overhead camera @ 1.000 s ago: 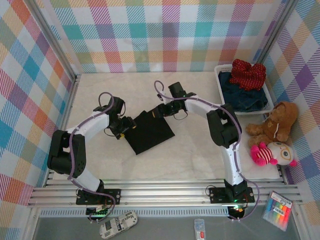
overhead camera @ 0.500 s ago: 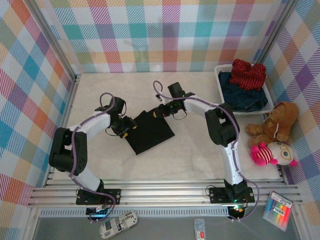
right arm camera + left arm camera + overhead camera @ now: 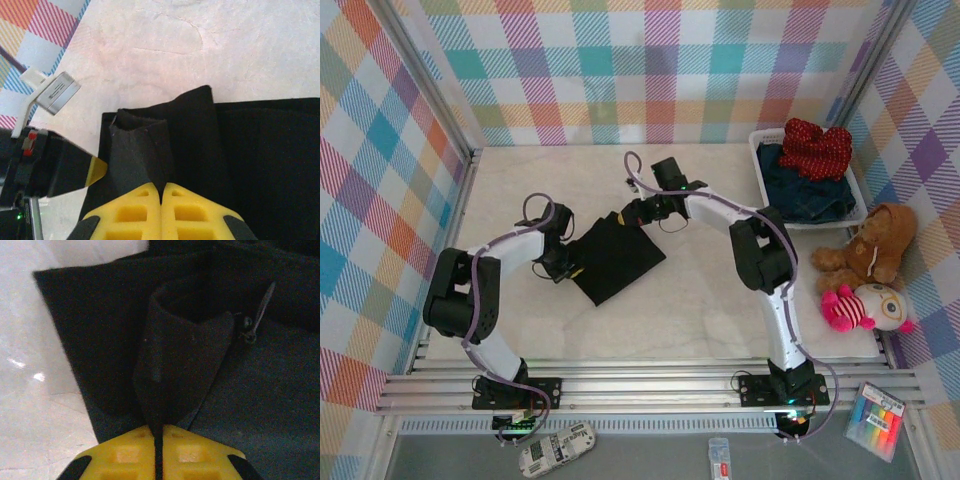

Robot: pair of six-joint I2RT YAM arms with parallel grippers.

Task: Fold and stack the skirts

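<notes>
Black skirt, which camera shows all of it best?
The top external view: the whole black skirt lies on the table. The wrist views show close-up folds pinched in the left claw and right claw.

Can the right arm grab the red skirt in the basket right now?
Probably not yet. The right end effector is shut on the black skirt, so it's busy. Nothing covers the red skirt on top of the white basket, though.

Pastel plaid walls (image 3: 660, 70), pale tabletop (image 3: 670, 320)
</notes>
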